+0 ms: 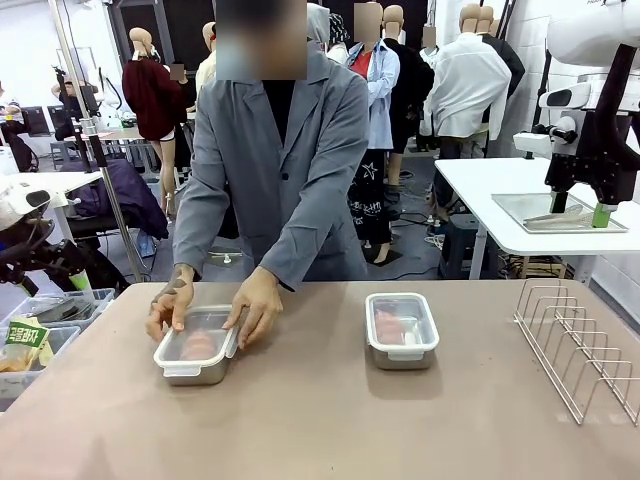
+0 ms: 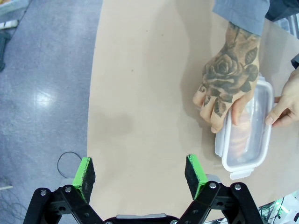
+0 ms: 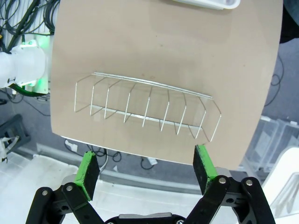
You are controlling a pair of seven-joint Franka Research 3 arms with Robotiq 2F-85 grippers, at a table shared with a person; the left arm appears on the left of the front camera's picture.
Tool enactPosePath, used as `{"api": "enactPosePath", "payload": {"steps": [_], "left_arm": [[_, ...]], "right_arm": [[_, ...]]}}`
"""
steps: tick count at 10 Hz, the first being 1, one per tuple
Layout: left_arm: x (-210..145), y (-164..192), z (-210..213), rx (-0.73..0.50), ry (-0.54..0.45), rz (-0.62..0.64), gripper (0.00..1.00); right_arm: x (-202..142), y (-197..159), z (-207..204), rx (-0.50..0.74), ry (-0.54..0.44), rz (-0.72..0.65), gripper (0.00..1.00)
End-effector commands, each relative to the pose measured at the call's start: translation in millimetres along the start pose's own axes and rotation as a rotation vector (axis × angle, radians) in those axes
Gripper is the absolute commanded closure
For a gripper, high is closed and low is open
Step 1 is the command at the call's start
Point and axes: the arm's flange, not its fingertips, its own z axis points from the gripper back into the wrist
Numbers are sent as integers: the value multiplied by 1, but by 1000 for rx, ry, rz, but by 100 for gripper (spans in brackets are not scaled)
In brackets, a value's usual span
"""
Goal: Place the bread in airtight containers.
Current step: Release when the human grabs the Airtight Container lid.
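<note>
Two steel containers sit on the brown table. A person's two hands press on the clear lid of the left container (image 1: 195, 348) (image 2: 246, 135). A pinkish-orange bread roll (image 1: 199, 343) (image 2: 237, 136) shows through that lid. The right container (image 1: 402, 329) stands alone with its lid on, and a roll (image 1: 388, 325) shows dimly inside it. My left gripper (image 2: 140, 171) hangs open over the bare table edge, well short of the left container. My right gripper (image 3: 146, 165) (image 1: 580, 208) is open, held high beyond the table's right side above a wire rack.
A wire dish rack (image 1: 575, 345) (image 3: 147, 109) stands at the table's right edge. Plastic bins (image 1: 40, 335) with packets sit off the left side. A white table with a flat steel tray (image 1: 560, 213) stands behind on the right.
</note>
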Motion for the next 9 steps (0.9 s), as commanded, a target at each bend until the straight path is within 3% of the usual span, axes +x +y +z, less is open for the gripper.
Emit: {"api": "enactPosePath", "payload": {"steps": [1,9], "left_arm": [[0,0,1,0,-2,18,0],[0,0,1,0,-2,18,0]], "right_arm": [[0,2,0,8,-3,5,0],[0,2,0,8,-3,5,0]]}}
